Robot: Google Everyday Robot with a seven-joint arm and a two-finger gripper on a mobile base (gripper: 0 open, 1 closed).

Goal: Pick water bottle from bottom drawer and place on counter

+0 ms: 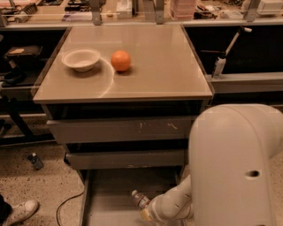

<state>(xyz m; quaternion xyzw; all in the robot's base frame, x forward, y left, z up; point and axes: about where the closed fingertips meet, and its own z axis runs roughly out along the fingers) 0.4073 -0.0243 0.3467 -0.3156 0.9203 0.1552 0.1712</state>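
The water bottle (140,200), small and clear with a white cap, is held tilted in my gripper, being lifted from the open bottom drawer (110,194), cap pointing up-left. My gripper (148,212) is rising from that drawer at the lower end of the bottle, at the tip of my white forearm (172,204). The wrist hides most of the gripper. The counter (154,66) is the beige top of the grey cabinet, above the drawers. My large white arm housing (234,163) fills the lower right.
A white bowl (81,58) and an orange (120,60) sit on the counter's left half. Two shallower drawers (124,130) are partly pulled out above the bottom one. A white squeeze bottle (219,64) stands on the right shelf. A cluttered workbench (132,9) runs behind. A shoe (17,211) is at the lower left.
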